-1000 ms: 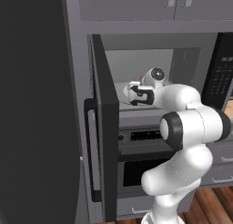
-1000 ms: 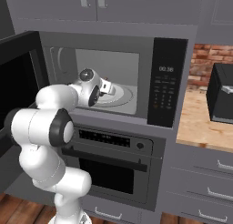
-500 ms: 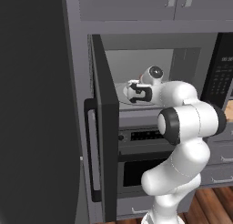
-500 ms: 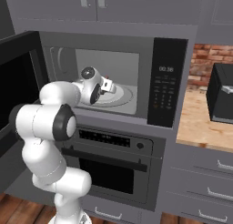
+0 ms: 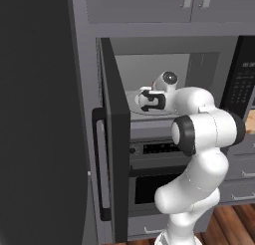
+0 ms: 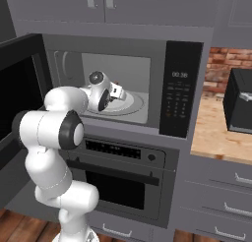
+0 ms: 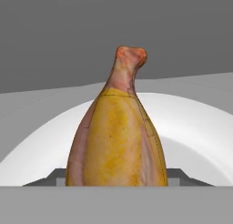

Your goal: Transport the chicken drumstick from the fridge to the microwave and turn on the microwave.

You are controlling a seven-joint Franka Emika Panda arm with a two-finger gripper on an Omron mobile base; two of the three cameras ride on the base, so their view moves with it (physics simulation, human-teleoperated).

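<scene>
Pale round plate under tapered drumstick

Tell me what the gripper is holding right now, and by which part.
The gripper holds the chicken drumstick by its thick, meaty end, the narrow bone end pointing away, over the pale plate in the microwave.

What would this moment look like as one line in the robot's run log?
phase: placing | gripper: shut on chicken drumstick | location: inside open microwave, over plate | microwave door: open

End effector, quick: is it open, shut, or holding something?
End effector: closed on the chicken drumstick, inside the open microwave, above the plate.
</scene>
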